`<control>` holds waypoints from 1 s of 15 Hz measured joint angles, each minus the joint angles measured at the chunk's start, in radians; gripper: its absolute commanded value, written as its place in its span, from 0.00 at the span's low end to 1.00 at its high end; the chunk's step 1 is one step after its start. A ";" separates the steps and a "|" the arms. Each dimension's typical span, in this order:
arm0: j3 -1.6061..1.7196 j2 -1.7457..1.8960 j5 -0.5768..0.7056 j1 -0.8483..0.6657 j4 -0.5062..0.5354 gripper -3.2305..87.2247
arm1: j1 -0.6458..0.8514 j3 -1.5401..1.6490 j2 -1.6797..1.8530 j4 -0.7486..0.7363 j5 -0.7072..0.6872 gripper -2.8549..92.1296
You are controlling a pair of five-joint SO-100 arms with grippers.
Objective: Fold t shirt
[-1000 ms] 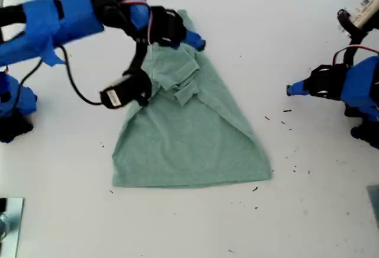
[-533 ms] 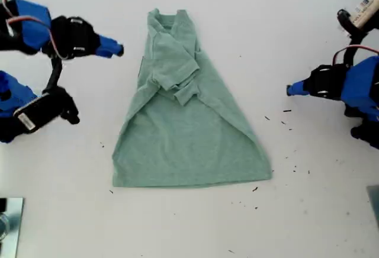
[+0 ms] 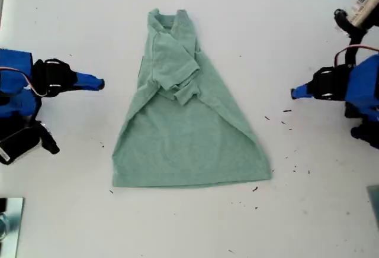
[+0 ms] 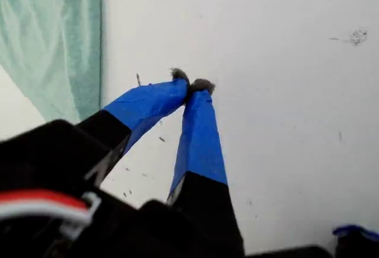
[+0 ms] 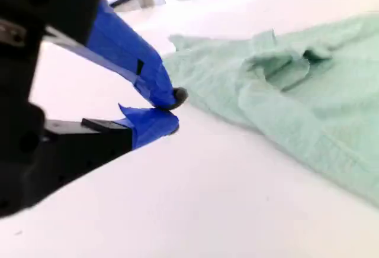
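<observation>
Exterior view: the t shirt [image 3: 186, 134] lies flat on the white table [image 3: 308, 222], about mid-frame, collar toward the top of the view and hem toward the bottom. Both sleeves are folded in across the chest, so the cloth is narrow at the neck and widens to the hem. My first gripper [image 3: 294, 92] sits at the exterior view's right, well apart from the shirt, its blue tip pointing toward the cloth. A few dark specks [image 3: 287, 111] lie on the table near it. My second gripper [image 3: 99, 83] is at the exterior view's left, near the shirt's sleeve level but apart from it, also pointing toward the cloth. First wrist view: my first gripper [image 4: 192, 84] is clenched, the two blue-taped fingers meeting at their dark tips with nothing between them. It is over bare table [image 4: 284, 63]. An edge of the shirt [image 4: 53, 39] shows beyond the jaws, not touched. Second wrist view: my second gripper [image 5: 173, 111] has its jaws drawn together, the tips meeting or all but meeting, and it holds nothing. The shirt [image 5: 296, 92] lies just past the tips, its folded sleeve and ribbed collar visible, with a strip of bare table [image 5: 177, 210] between cloth and gripper.
</observation>
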 measured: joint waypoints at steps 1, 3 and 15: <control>0.008 0.018 -0.002 0.014 0.002 0.04 | -0.038 -0.189 -0.184 0.060 -0.032 0.06; 0.014 0.025 -0.002 0.014 0.003 0.03 | -0.147 -0.627 -0.595 0.216 -0.089 0.08; 0.014 0.029 0.009 0.014 0.003 0.03 | -0.495 -0.904 -1.250 0.009 -0.044 0.35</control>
